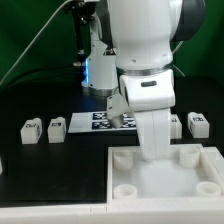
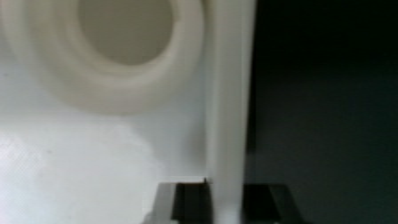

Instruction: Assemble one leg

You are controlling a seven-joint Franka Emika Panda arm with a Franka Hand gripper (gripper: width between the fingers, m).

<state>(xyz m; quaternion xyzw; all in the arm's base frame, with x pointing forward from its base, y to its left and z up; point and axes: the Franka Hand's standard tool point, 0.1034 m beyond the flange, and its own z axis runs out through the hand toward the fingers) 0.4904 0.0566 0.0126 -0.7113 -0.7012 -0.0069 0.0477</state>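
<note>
Two legs, small white blocks with black-and-white tags, stand at the exterior view's left point(image 1: 30, 129) point(image 1: 56, 127). Two more point(image 1: 197, 124) stand at its right, partly behind the arm. The large white panel point(image 1: 200, 158) with round corner sockets lies in front. My gripper point(image 1: 156, 152) is down at the panel's back rim, its fingertips hidden by the hand. In the wrist view my gripper point(image 2: 228, 192) has its dark fingers point(image 2: 189, 205) pressed on both sides of the panel's upright rim point(image 2: 228, 100), next to a round socket point(image 2: 111, 50). No leg is held.
The marker board point(image 1: 95, 121) lies on the black table behind the panel, between the two groups of legs. The arm's white body stands over the middle of the table and hides what lies behind it.
</note>
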